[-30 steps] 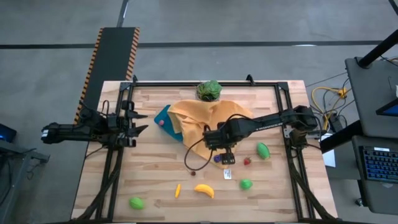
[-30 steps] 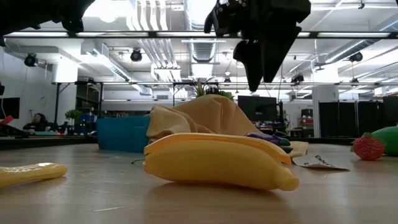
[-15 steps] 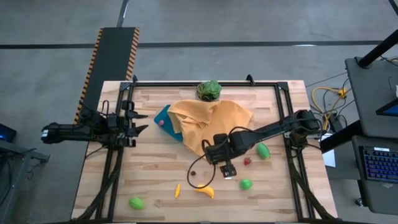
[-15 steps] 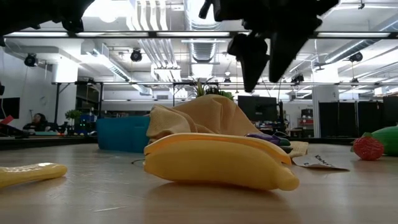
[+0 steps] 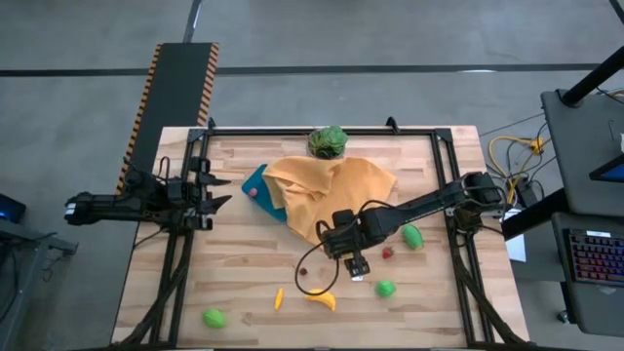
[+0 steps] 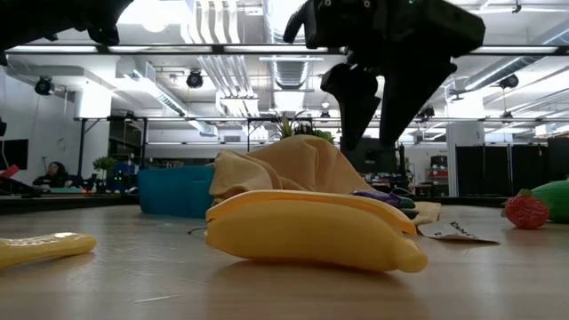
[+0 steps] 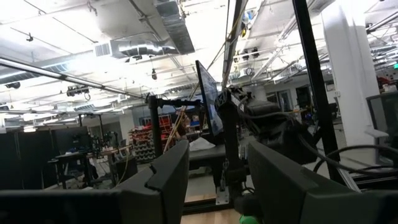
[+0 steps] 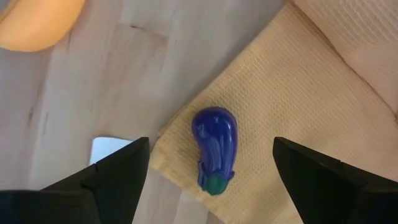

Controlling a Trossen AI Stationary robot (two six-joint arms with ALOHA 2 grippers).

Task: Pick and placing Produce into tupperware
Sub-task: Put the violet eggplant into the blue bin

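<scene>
1. The right gripper hangs over the near edge of the orange-yellow cloth, its jaws wide apart and holding nothing.
2. Straight below it a purple eggplant lies on the cloth's corner, between the two fingers and touching neither.
3. The teal tupperware sits partly under the cloth's far-left side, a small pink piece in it.
4. The banana, green pieces and a strawberry lie scattered on the table.
5. The left gripper waits at the table's left edge, jaws partly open, empty.
</scene>
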